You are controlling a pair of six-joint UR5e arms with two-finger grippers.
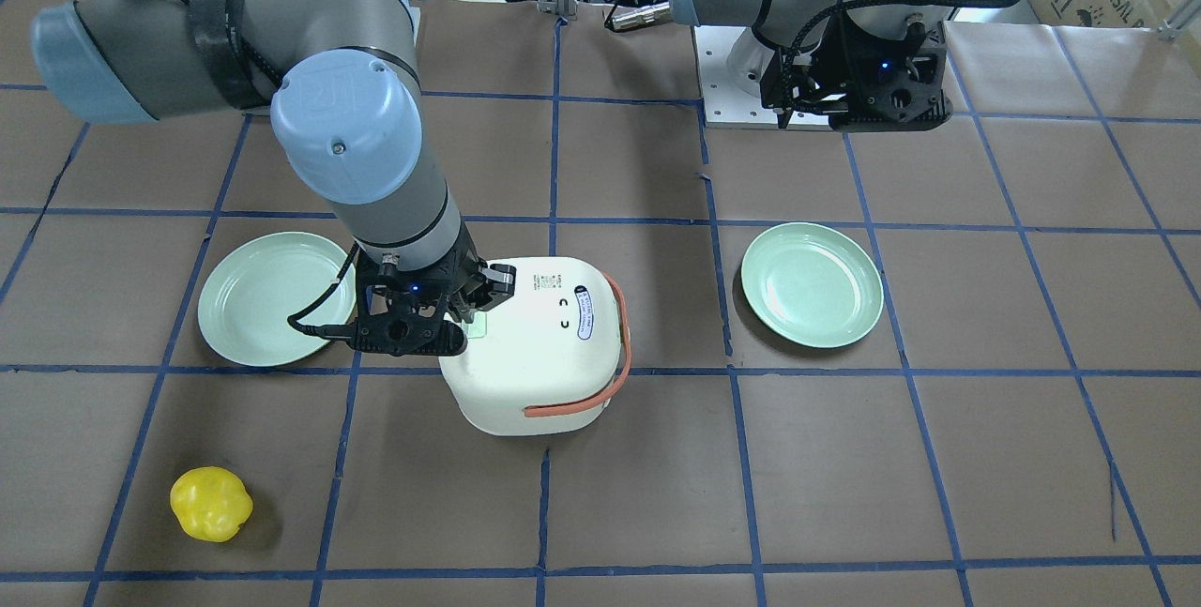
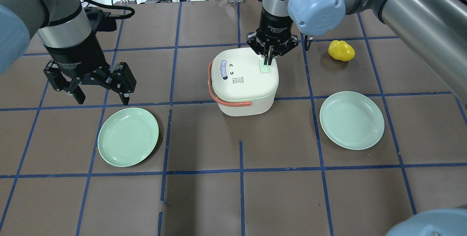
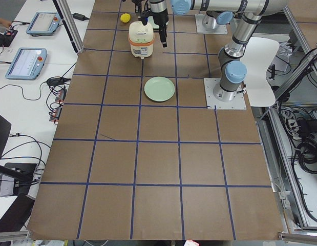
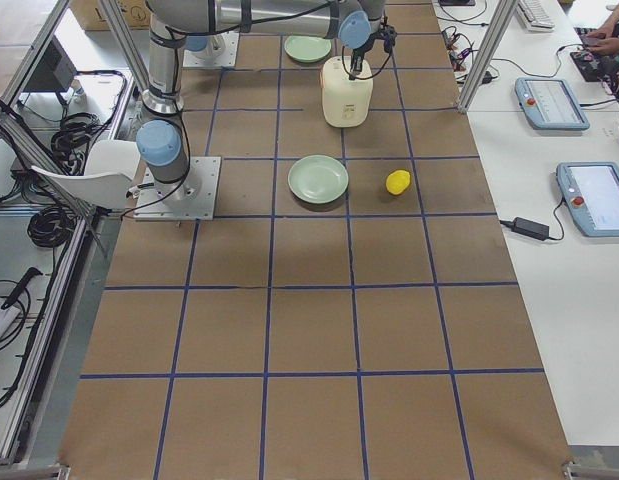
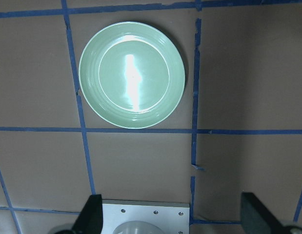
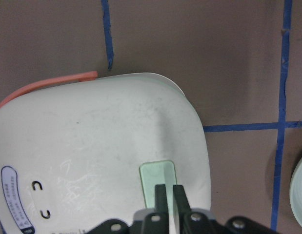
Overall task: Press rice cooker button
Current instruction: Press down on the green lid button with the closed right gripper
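Observation:
The white rice cooker (image 2: 244,82) with its orange strap handle (image 2: 233,103) stands mid-table with the lid closed. A pale green button (image 2: 264,67) sits on the lid's far right part. My right gripper (image 2: 268,60) is shut and points straight down, with its tips on the button. The right wrist view shows the closed fingertips (image 6: 169,192) over the button (image 6: 158,175). I cannot tell how hard it presses. My left gripper (image 2: 103,101) is open and empty, hanging above the table left of the cooker. It also shows in the front view (image 1: 882,110).
Two pale green plates lie on the table, one at front left (image 2: 128,136) and one at right (image 2: 352,120). The left wrist view looks down on the left plate (image 5: 132,74). A yellow pepper (image 2: 341,50) lies far right, behind the cooker.

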